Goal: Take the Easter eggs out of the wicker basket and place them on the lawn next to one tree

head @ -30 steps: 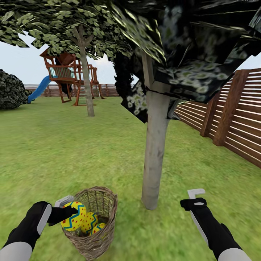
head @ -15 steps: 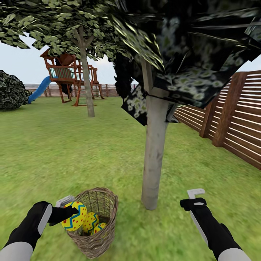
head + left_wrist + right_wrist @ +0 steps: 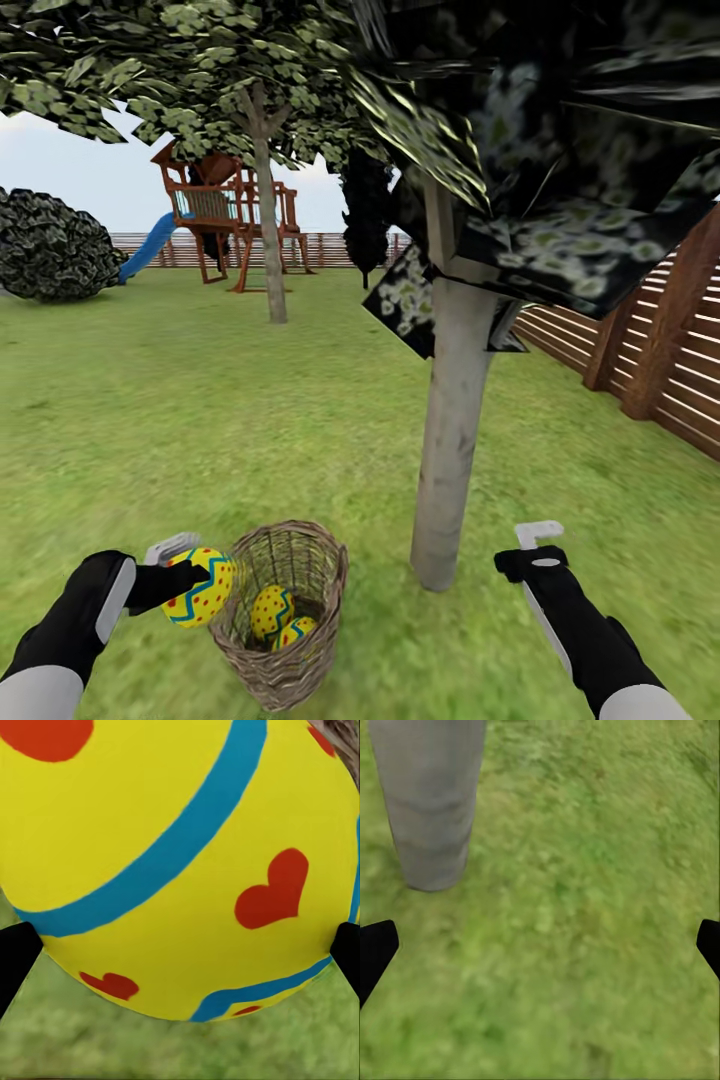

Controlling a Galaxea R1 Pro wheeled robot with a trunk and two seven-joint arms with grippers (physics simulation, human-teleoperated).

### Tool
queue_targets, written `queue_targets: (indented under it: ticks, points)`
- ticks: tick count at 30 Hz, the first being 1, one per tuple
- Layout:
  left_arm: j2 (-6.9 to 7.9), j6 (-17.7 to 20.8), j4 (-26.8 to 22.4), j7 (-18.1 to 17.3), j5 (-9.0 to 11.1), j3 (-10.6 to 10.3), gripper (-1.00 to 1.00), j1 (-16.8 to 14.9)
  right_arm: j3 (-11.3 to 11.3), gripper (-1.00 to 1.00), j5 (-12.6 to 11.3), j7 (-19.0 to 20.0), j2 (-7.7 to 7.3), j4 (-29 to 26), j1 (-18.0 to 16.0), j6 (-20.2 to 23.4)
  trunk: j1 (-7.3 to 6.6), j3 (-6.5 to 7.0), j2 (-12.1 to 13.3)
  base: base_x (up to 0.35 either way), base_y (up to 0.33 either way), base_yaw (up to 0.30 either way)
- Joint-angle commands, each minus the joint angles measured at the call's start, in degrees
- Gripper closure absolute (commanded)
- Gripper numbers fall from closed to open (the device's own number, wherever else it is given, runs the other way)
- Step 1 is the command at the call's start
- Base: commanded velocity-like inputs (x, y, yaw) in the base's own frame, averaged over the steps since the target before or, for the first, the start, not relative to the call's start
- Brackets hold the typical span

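The left gripper (image 3: 190, 585) is clamping one Easter egg (image 3: 198, 586), holding it just outside the near-left rim of the wicker basket (image 3: 290, 660) and above the lawn (image 3: 200, 420). In the left wrist view the held egg (image 3: 180, 862) is sitting between the two dark fingertips (image 3: 15, 956), with blurred grass showing beneath it.

Two more eggs are lying inside the basket, one (image 3: 272, 610) resting higher and the other (image 3: 292, 632) tucked against it lower down. The basket is standing on the grass close to the tree (image 3: 452, 440), whose pale trunk is rising just to its right.

The right gripper (image 3: 535, 545) is hovering empty on the far side of the trunk, its jaws standing apart; in the right wrist view the trunk base (image 3: 429, 802) is appearing near one fingertip (image 3: 375, 952), over bare grass.

The relation that matters: the tree is lying to the right of the held egg, with the basket standing between the two. The left arm is likely needing to carry the egg across or around the basket to reach the grass by the trunk. The right arm is nearer the tree, the left nearer the basket.
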Motion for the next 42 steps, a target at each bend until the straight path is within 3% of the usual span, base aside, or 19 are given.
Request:
queue_targets:
  ticks: [1, 5, 7, 8, 9, 11, 22, 33, 34, 35, 38, 42]
  points:
    - [0.53, 0.3, -0.1, -0.2, 0.1, 0.2, 1.00, 0.0, 0.2, -1.00, 0.2, -0.2, -0.07, -0.1, 0.0, 0.5, -0.23, 0.12, 0.4, 0.000, 0.000, 0.289]
    - [4.76, 0.3, -0.1, -0.2, 0.2, 0.3, 1.00, 0.0, 1.1, -1.00, 0.1, -0.1, 0.01, 0.2, 0.0, 1.4, -0.89, 0.66, 1.6, 0.000, 0.000, 0.280]
    - [5.90, 0.3, -0.1, -0.3, 0.3, 0.2, 1.00, 0.0, 2.1, -1.00, 0.1, -0.1, 0.07, 1.5, 0.0, 6.4, -0.89, 0.66, 1.6, 0.000, 0.000, 0.070]
    - [6.03, 0.3, -0.1, -0.3, 0.3, 0.2, 1.00, 0.0, 2.2, -1.00, -0.1, -0.1, 0.15, 1.6, 0.0, 14.4, -0.89, 0.66, 1.6, 0.000, 0.000, 0.016]
    - [6.11, 0.3, -0.1, -0.3, 0.3, 0.2, 1.00, 0.0, 2.2, -1.00, -0.2, -0.1, 0.23, 1.3, 0.0, 19.0, -0.89, 0.66, 1.6, 0.000, 0.000, 0.006]
    - [6.16, 0.3, -0.1, -0.3, 0.3, 0.2, 1.00, 0.0, 2.2, -1.00, 0.2, -0.4, 0.27, 1.2, 0.0, 21.5, -0.89, 0.66, 1.6, 0.000, 0.000, 0.002]
    - [6.17, 0.4, -0.1, -0.3, 0.3, 0.2, 1.00, -0.1, 2.3, -1.00, 0.3, -0.5, 0.24, 1.0, 0.0, 22.7, -0.89, 0.66, 1.6, 0.008, 0.006, 0.000]
    - [6.65, 0.0, -0.2, 0.1, 0.1, 0.4, 1.00, 0.0, 2.2, -1.00, 0.3, -0.5, 0.22, 1.0, 0.0, 22.5, -0.89, 0.66, 1.6, 0.020, 0.293, 0.000]
    - [7.60, -4.9, -0.1, 0.5, 0.1, 1.3, 1.00, 0.0, 2.2, -1.00, 0.3, -0.5, 0.26, 1.0, 0.0, 22.4, -0.89, 0.66, 1.6, 0.060, 0.319, 0.000]
    - [8.28, -12.4, -0.1, 0.1, 0.1, 5.7, 1.00, 0.0, 2.2, -1.00, 0.3, -0.4, 0.35, 1.0, 0.0, 22.3, -0.89, 0.66, 1.6, 0.127, 0.319, 0.000]
    - [8.84, -15.4, -0.4, -0.1, 0.2, 7.2, 1.00, 0.0, 2.3, -1.00, 0.3, -0.4, 1.22, 1.0, 0.0, 22.4, -0.89, 0.66, 1.6, 0.156, 0.318, 0.000]
    - [8.34, -20.8, -3.6, -0.1, 1.3, 7.5, 1.00, 0.0, 2.3, -1.00, 0.3, -0.4, 2.10, 1.0, 0.0, 22.4, -0.89, 0.66, 1.6, 0.196, 0.309, 0.000]
